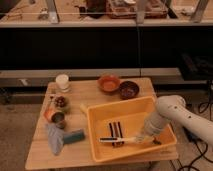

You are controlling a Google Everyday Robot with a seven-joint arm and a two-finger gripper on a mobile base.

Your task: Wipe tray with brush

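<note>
A: Where is the slim long-handled brush (117,140) lying?

B: Inside the large yellow-orange plastic tray (100,134), near its front wall, long axis running left to right, handle pointing left.

A: And the hand (141,138)?

B: At the brush's right end, clenched on it.

A: Anything close?

B: A dark striped rectangular block (116,131) lies just behind and under the handle. On the wooden bench (90,95), two round bowls (118,86) sit beyond the tray.

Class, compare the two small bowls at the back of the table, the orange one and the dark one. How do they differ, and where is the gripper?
The orange bowl is lighter and looks wider; the dark bowl is brown-black and looks smaller. The orange bowl sits farther back and left; the dark bowl is nearer the tray. Both are round and upright. The gripper is down in the tray, shut on the brush.
</note>
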